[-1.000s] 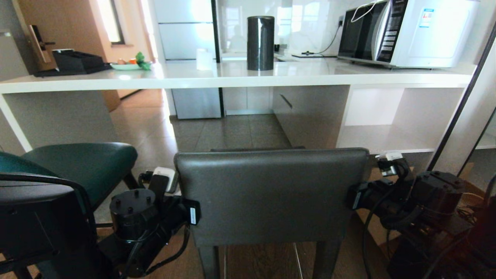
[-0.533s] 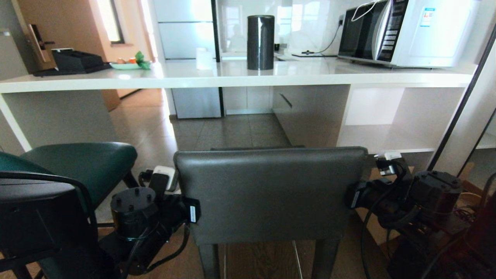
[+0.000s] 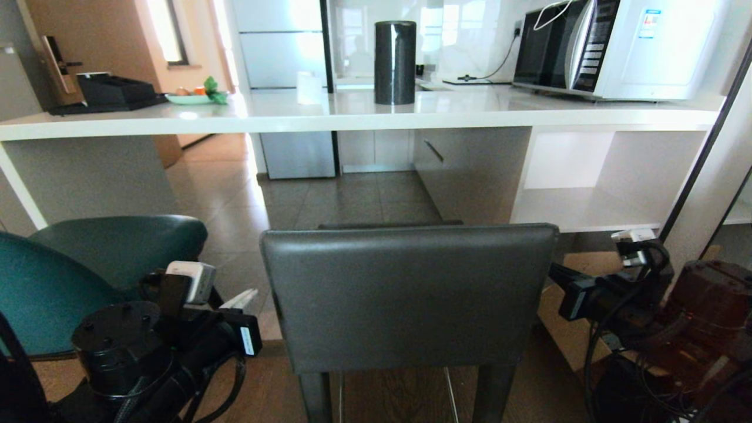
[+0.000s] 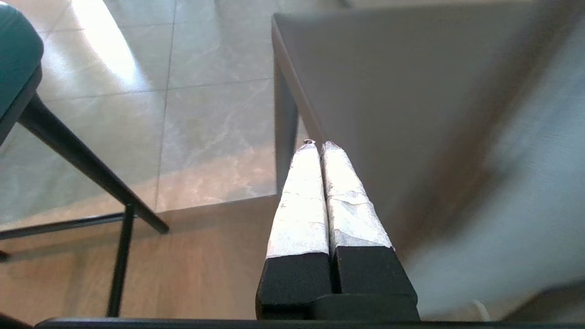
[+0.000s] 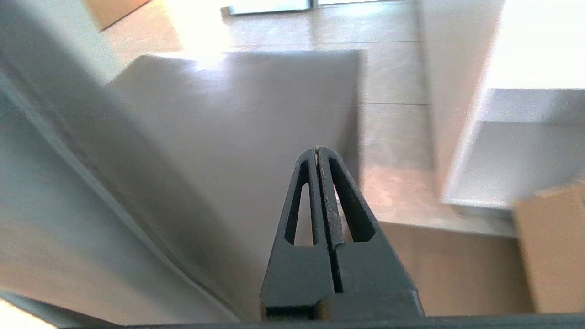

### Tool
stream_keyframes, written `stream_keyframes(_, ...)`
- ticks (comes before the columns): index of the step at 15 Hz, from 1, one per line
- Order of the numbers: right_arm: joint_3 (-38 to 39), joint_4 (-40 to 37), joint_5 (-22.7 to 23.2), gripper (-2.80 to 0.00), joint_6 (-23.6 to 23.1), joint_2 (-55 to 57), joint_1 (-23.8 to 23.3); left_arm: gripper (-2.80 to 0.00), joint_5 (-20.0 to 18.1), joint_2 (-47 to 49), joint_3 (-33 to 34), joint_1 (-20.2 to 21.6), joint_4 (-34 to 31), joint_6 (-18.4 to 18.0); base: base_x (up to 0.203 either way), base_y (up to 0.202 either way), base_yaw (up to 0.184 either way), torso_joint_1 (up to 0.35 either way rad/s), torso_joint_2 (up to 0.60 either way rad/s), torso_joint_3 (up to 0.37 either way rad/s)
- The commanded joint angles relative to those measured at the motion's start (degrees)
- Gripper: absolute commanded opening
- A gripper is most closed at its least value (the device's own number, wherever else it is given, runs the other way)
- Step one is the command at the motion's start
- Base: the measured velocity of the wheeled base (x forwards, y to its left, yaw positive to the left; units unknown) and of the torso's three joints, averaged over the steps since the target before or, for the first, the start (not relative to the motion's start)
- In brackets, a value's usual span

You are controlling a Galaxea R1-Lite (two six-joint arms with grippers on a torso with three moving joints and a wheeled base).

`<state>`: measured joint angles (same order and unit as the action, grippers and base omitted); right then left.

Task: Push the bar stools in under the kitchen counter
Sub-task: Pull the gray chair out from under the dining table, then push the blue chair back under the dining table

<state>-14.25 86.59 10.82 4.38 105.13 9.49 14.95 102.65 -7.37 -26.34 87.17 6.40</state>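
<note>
**Operator:** State the position of the task items.

**Technician:** The grey stool stands directly ahead, backrest toward the robot, its seat in under the table edge. The teal stool stands to the left, still outside the table. Only the grey stool is under the slab.

**Operator:** Pincer condition?

**Technician:** The left pincer has its fingers pressed together on nothing; it sits beside the left edge of the grey backrest, apart from it in the head view. The right pincer is likewise together and empty, just off the right edge of the backrest. Neither visibly touches the stool.

**Operator:** Step in hand?

**Technician:** By judgement, the arms flank the grey stool without contact, and its push is completed. The task is partway through; only the teal stool still needs placing.

**Operator:** Requirement for the next move?

**Technician:** Draw both closed pincers back clear of the grey stool, then go on to the teal stool. Uneven contact would likely rotate that stool.
</note>
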Motion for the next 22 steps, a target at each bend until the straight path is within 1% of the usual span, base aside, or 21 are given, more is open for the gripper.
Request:
stream_keyframes(1, 2.80, 0.77, 1.27, -2.80, 0.11, -4.54, -3.02, -2.80, 0.50, -6.68, 2.25, 0.42, 0.49, 0.75, 0.000, 0.000, 0.000, 0.000, 0.00, 0.000)
stream_keyframes(4, 7.82, 0.77, 1.57, -2.80, 0.25, -11.12, -3.70, -2.80, 0.76, -14.45, 6.33, 0.61, 0.49, 0.74, 0.000, 0.000, 0.000, 0.000, 0.00, 0.000)
stream_keyframes(6, 11.21, 0.72, 1.45, -2.80, 0.32, -16.27, -3.73, -2.80, 0.95, -21.31, 7.16, 0.76, -0.30, 0.41, 0.000, 0.000, 0.000, 0.000, 0.00, 0.000)
stream_keyframes(8, 13.78, 0.19, 1.15, -2.80, 0.29, -21.32, -3.75, -2.80, 0.98, -30.15, 7.35, 0.93, -6.03, -0.85, 0.000, 0.000, 0.000, 0.000, 0.00, 0.000)
stream_keyframes(9, 14.07, -1.53, 0.96, -2.80, 0.25, -24.32, -3.80, -2.80, 1.00, -35.06, 7.24, 1.17, -10.04, -1.34, 0.000, 0.000, 0.000, 0.000, 0.00, 0.000)
stream_keyframes(11, 13.86, -7.62, 0.65, -2.80, 0.04, -31.39, -3.80, -2.80, 0.84, -43.80, 6.46, 4.21, -18.76, -2.44, 0.000, 0.000, 0.000, 0.000, 0.00, 0.000)
stream_keyframes(12, 12.80, -12.09, 0.16, -2.80, -0.04, -35.50, -3.83, -2.80, 0.69, -47.90, 5.46, 6.10, -23.45, -3.11, 0.000, 0.000, 0.000, 0.000, 0.00, 0.000)
stream_keyframes(14, 8.49, -24.84, -2.28, -2.80, -0.67, -44.84, -3.85, -2.80, 0.33, -54.75, 2.44, 8.90, -32.71, -4.84, 0.000, 0.000, 0.000, 0.000, 0.00, 0.000)
stream_keyframes(17, 0.65, -51.69, -4.77, -2.80, -1.46, -62.31, -3.83, -2.80, -2.45, -62.59, -2.65, 13.92, -44.38, -6.80, 0.000, 0.000, 0.000, 0.000, 0.00, 0.000)
stream_keyframes(18, -2.50, -61.85, -5.16, -2.80, -1.55, -67.82, -3.81, -2.80, -4.08, -64.94, -3.81, 15.47, -48.21, -6.97, 0.000, 0.000, 0.000, 0.000, 0.00, 0.000)
stream_keyframes(19, -5.69, -69.87, -5.55, -2.80, -1.62, -72.09, -3.80, -2.80, -6.11, -67.00, -4.09, 16.66, -52.10, -7.05, 0.000, 0.000, 0.000, 0.000, 0.00, 0.000)
stream_keyframes(20, -8.00, -74.27, -5.96, -2.80, -1.76, -75.06, -3.80, -2.80, -8.08, -69.10, -4.02, 17.71, -54.37, -7.08, 0.000, 0.000, 0.000, 0.000, 0.00, 0.000)
stream_keyframes(21, -9.27, -76.74, -6.32, -2.80, -2.13, -77.20, -3.87, -2.80, -9.78, -70.90, -4.05, 19.55, -55.98, -7.13, 0.000, 0.000, 0.000, 0.000, 0.00, 0.000)
stream_keyframes(22, -10.19, -79.66, -6.58, -2.80, -3.48, -79.33, -4.16, -2.80, -11.11, -72.63, -4.36, 21.50, -58.15, -7.49, 0.000, 0.000, 0.000, 0.000, 0.00, 0.000)
